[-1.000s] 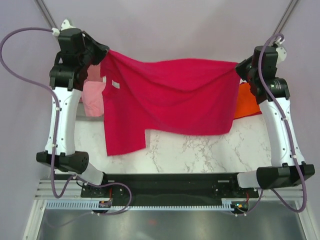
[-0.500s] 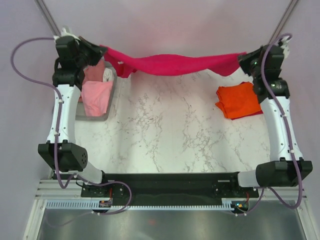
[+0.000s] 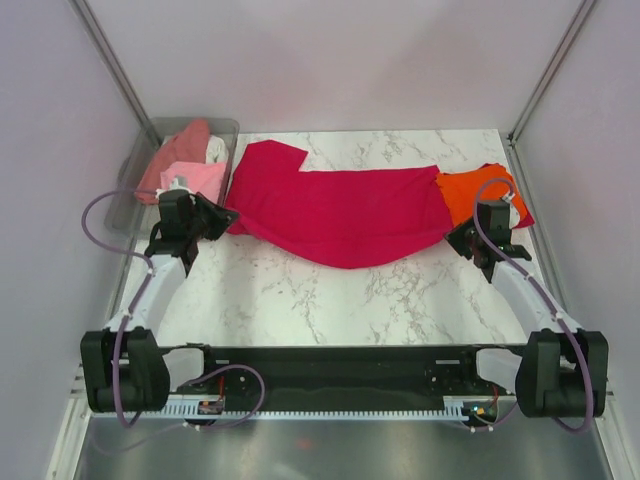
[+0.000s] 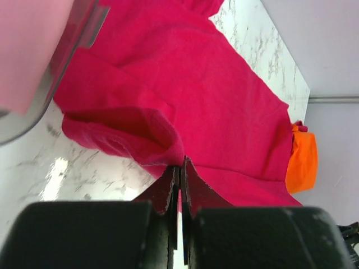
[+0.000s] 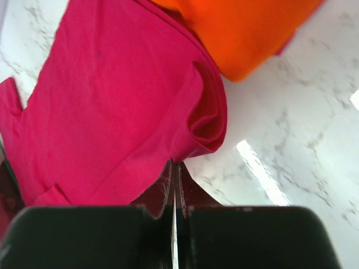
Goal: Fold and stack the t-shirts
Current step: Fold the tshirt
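The crimson t-shirt [image 3: 340,210] lies spread across the back half of the marble table, with one sleeve pointing to the far left. My left gripper [image 3: 224,215] is low at its left end, shut on a pinch of the crimson fabric [image 4: 185,84] at the fingertips [image 4: 180,163]. At the shirt's right end my right gripper [image 3: 452,238] is shut on a bunched corner [image 5: 205,126]. The orange t-shirt [image 3: 492,192] lies folded at the right, its left edge touching the crimson one. Pink [image 3: 190,178], salmon [image 3: 178,145] and white [image 3: 215,150] t-shirts sit in the bin.
The clear grey plastic bin [image 3: 130,190] stands at the back left, its rim [image 4: 73,50] close beside my left gripper. Bare marble [image 3: 330,300] stretches between the crimson shirt and the arm bases. Frame posts rise at both back corners.
The crimson t-shirt was held up stretched between both raised grippers, swung to the far side, and now lies on the table. Both arms have come down low and nearer.
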Tool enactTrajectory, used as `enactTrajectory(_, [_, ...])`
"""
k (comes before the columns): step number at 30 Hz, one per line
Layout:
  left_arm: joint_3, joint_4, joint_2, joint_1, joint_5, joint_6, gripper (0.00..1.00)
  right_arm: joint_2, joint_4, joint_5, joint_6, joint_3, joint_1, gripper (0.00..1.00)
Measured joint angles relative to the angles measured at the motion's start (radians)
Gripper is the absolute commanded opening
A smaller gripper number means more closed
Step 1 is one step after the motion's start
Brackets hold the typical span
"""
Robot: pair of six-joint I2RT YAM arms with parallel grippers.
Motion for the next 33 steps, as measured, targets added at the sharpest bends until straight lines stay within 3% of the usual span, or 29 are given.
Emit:
enactTrajectory(10, [-0.378, 0.022, -0.435, 0.0, -0.075, 0.034, 0.02, -0.291, 0.002, 0.013, -0.043, -0.294, 0.0, 0.0])
enactTrajectory(20, [-0.53, -0.164, -0.671, 0.0, -0.16, 0.014, 0.02, -0.577, -0.188, 0.108, -0.032, -0.351, 0.0, 0.01])
enactTrajectory(23, [-0.564, -0.232, -0.724, 0.0, -0.199, -0.017, 0.02, -0.611, -0.255, 0.133, -0.008, -0.353, 0.0, 0.11])
enactTrajectory(24, [-0.573, -0.255, -0.738, 0.0, -0.211, -0.026, 0.02, -0.618, -0.272, 0.143, 0.0, -0.353, 0.0, 0.26])
enactTrajectory(25, [-0.58, -0.283, -0.755, 0.0, -0.23, -0.04, 0.05, -0.629, -0.292, 0.156, 0.013, -0.353, 0.0, 0.27])
enactTrajectory(26, [-0.585, -0.309, -0.768, 0.0, -0.248, -0.052, 0.11, -0.641, -0.311, 0.171, 0.02, -0.353, 0.0, 0.31])
enactTrajectory(27, [-0.586, -0.336, -0.78, 0.0, -0.266, -0.062, 0.49, -0.653, -0.325, 0.184, 0.025, -0.353, 0.0, 0.44])
enactTrajectory(28, [-0.586, -0.361, -0.79, 0.0, -0.285, -0.071, 0.66, -0.665, -0.336, 0.195, 0.035, -0.353, 0.0, 0.49])
enactTrajectory(30, [-0.586, -0.395, -0.813, 0.0, -0.311, -0.09, 0.78, -0.68, -0.349, 0.212, 0.036, -0.353, 0.0, 0.54])
enactTrajectory(33, [-0.584, -0.423, -0.837, 0.0, -0.318, -0.103, 0.89, -0.67, -0.351, 0.225, 0.014, -0.345, 0.0, 0.55])
